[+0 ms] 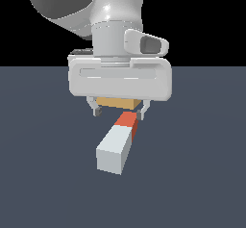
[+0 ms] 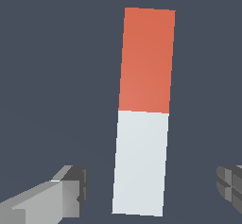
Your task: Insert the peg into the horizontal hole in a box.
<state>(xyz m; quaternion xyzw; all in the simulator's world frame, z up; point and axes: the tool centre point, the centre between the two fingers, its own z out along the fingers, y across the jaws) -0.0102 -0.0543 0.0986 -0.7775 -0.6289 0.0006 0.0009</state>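
Here, jaws spread wide above the peg [image 1: 116, 145], touching nothing; peg flat on the bench [image 1: 43, 174], box [image 1: 115, 103] behind gripper [image 1: 119, 111].

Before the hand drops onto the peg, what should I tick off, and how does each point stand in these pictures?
1. Hand open: ok. The hand has its fingers spread well apart in the wrist view.
2. Peg between the fingers: ok. The peg runs through the gap, touching neither.
3. Peg free: ok. It lies flat on the floor, ungrasped.
4. Grasp on the pale part: cannot tell. The fingers sit beside the pale part in the wrist view, nearer the red end in the exterior view.
5. Box located: ok. The box shows behind the hand.
6. Hole visible: not ok. It is hidden.
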